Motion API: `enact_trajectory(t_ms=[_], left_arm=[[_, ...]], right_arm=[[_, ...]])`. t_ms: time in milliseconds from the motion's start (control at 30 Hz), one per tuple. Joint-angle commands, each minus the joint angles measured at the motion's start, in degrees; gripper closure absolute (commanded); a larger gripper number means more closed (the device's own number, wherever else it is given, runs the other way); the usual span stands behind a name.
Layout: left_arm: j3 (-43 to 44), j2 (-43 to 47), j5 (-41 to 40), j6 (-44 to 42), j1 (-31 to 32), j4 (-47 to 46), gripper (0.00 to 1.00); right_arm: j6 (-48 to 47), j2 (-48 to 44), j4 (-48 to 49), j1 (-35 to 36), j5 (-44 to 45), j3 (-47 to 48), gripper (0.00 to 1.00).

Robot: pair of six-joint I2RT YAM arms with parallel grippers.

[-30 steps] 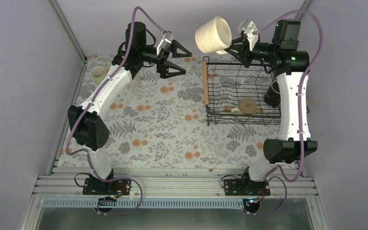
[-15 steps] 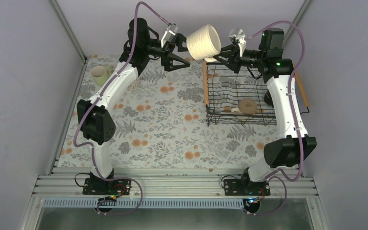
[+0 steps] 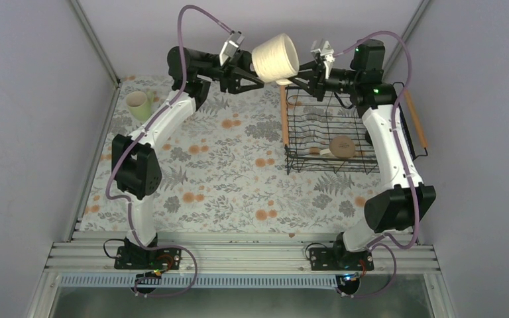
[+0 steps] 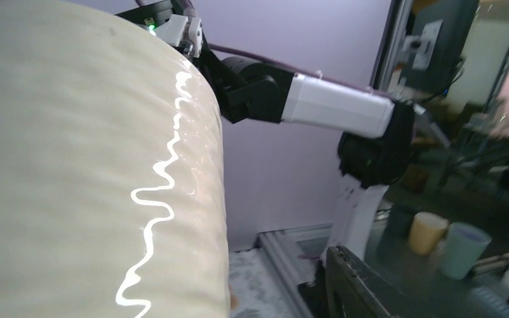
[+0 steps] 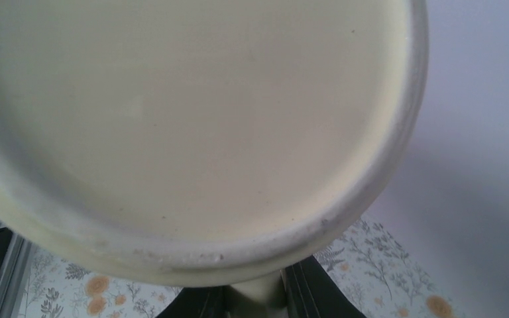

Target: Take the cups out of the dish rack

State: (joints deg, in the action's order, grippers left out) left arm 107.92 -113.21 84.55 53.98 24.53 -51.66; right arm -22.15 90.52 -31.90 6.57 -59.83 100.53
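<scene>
A tall cream cup hangs in the air left of the dish rack, lying sideways. My right gripper is shut on its handle, which shows pinched between the black fingers below the cup's rim. My left gripper reaches in from the left with its jaws on either side of the cup's wall, one of them inside its mouth. One finger stands clear of the cup wall; the other is hidden behind it. A beige cup lies in the rack. A pale green cup stands on the table at far left.
The rack's wooden bar handles run along its left and right sides. The flowered tablecloth covers the table. Grey walls close in on both sides and at the back.
The right arm carried the cream cup leftward away from the rack. The left arm swung right to meet it, and its jaws have narrowed astride the cup's wall.
</scene>
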Motion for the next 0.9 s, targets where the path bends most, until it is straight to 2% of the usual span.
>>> enact_trajectory(t_ms=[0,33,100,267,433,533,633,733,767,800,833,867], left_arm=[[1.27,-1.13,0.01,7.82,0.43,-11.90,0.61],[1.26,-1.43,-0.02,8.83,0.42,-13.02,0.69],[1.32,-1.71,0.12,9.48,0.43,-13.75,0.73],[1.67,-2.08,0.34,10.03,0.42,-14.16,0.94],[1.59,-1.81,0.72,10.54,0.38,-14.71,0.97],[1.63,-1.55,1.25,9.92,0.40,-14.09,0.98],[1.89,-0.87,2.31,5.91,0.26,-9.09,0.98],[1.86,0.56,2.57,-4.36,-0.58,2.23,0.98],[2.13,1.40,1.66,-9.71,-1.12,9.44,0.98],[3.11,2.12,0.66,-17.99,-1.75,17.96,0.98],[5.88,2.71,-1.46,-29.49,-2.38,32.03,0.98],[10.18,2.75,-5.69,-48.19,-2.68,49.08,0.98]], right_arm=[[2.37,0.49,6.64,1.25,-3.62,0.50,0.97],[2.67,0.50,7.08,1.33,-3.62,0.31,0.97],[3.40,0.36,8.12,1.63,-3.56,0.07,0.97],[3.87,0.68,8.38,2.29,-2.88,0.71,0.95],[3.71,0.54,8.18,2.35,-2.75,0.38,0.85],[3.82,0.60,7.62,2.35,-2.46,0.43,0.67],[3.52,0.71,6.04,2.31,0.07,0.97,0.36],[1.89,0.63,3.08,2.31,5.58,1.61,0.04],[-0.02,0.68,1.38,2.29,7.47,2.09,0.01],[-1.41,0.78,-0.22,2.36,9.75,2.54,0.00],[-2.72,0.72,-1.77,2.33,12.08,2.73,0.00],[-4.49,0.71,-3.43,2.32,14.82,2.93,0.00]])
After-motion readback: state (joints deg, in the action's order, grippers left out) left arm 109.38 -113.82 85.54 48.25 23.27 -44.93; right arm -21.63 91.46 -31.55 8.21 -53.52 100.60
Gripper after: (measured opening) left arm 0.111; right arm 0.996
